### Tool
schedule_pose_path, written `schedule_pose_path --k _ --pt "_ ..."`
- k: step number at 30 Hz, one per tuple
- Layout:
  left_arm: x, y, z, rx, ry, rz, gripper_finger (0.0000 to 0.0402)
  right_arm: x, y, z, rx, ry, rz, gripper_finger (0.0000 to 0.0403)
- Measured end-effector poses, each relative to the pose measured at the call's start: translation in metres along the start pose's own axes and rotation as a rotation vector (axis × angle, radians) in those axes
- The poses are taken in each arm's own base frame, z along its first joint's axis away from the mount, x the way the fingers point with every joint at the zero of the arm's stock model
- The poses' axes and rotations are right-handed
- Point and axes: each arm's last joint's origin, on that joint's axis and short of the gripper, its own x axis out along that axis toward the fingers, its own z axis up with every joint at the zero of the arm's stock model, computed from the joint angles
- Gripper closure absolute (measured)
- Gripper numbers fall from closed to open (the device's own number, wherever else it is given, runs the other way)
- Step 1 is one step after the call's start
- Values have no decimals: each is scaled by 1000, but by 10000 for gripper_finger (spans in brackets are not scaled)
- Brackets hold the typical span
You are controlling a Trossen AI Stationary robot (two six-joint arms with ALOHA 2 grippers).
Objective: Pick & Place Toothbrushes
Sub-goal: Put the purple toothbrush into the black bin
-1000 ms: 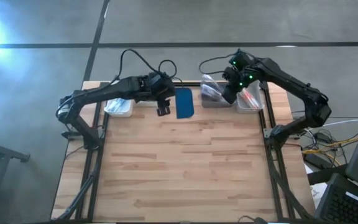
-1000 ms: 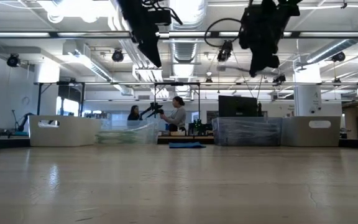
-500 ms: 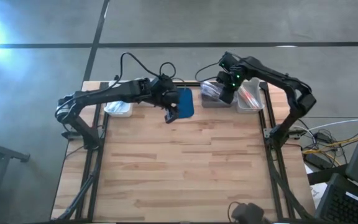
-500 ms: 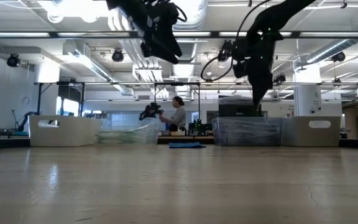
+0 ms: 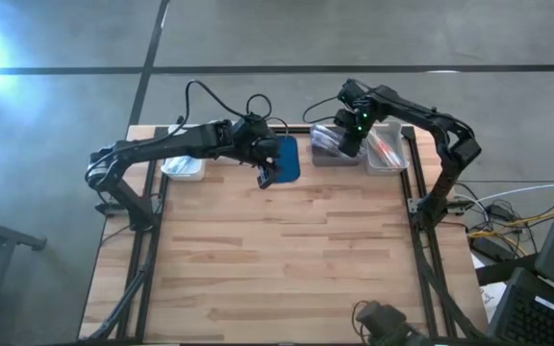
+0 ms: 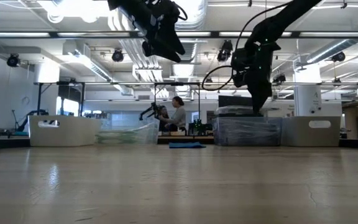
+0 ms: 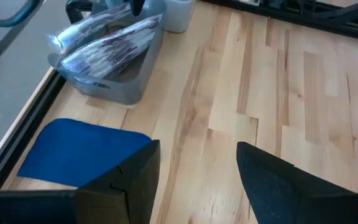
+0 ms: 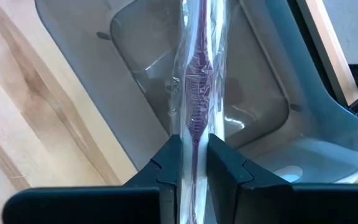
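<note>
Toothbrush (image 8: 194, 93): wrapped, pinched by right gripper (image 8: 194, 163) over grey bin (image 8: 92, 46).
Left gripper (image 7: 194, 171): fingers wide, empty, above blue pad (image 7: 73, 152).
Risk: slick wrapper may slip out; thin grip.

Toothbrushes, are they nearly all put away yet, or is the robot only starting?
Somewhere in the middle. The clear bin on the left already holds some. In hand: the right gripper is shut on a wrapped toothbrush above the grey bin. The left gripper is open and empty, over the blue pad. Left to do: a bundle of toothbrushes lies in the grey bin.
</note>
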Motion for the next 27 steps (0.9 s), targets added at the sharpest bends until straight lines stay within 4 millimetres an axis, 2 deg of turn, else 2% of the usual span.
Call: schedule_pose_path --k 9,27 --pt "0 0 3 1 -30 10 186 5 -1 -2 5 3 1 363" --pt "0 0 3 14 -33 9 186 37 -2 -13 29 -21 -8 363"
